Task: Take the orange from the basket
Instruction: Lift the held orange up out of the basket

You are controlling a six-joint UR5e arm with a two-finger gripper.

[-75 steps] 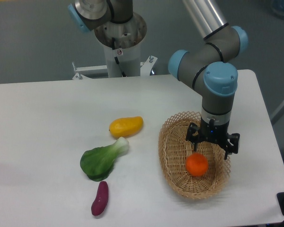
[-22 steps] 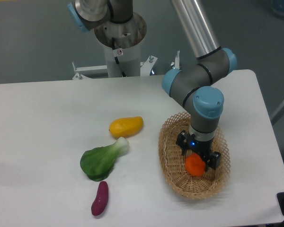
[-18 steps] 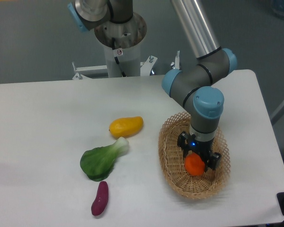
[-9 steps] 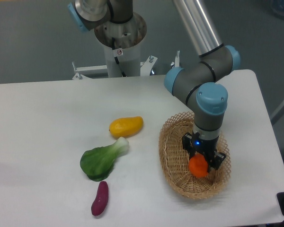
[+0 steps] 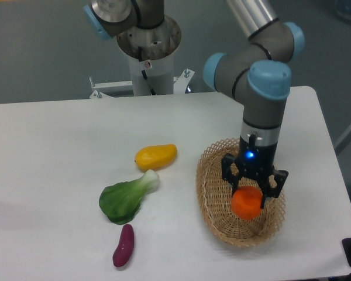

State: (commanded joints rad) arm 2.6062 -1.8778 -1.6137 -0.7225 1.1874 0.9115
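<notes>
your hand [image 5: 250, 198] is clamped on the orange [image 5: 247, 204], holding it over the basket [image 5: 213, 202], with mango [image 5: 155, 156] and greens [image 5: 126, 198] left on the tabletop [image 5: 58, 158].

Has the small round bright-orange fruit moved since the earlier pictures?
Yes. The orange, clamped in the gripper, now sits a little right of and slightly higher than before against the oval wicker basket, apparently lifting.
</notes>
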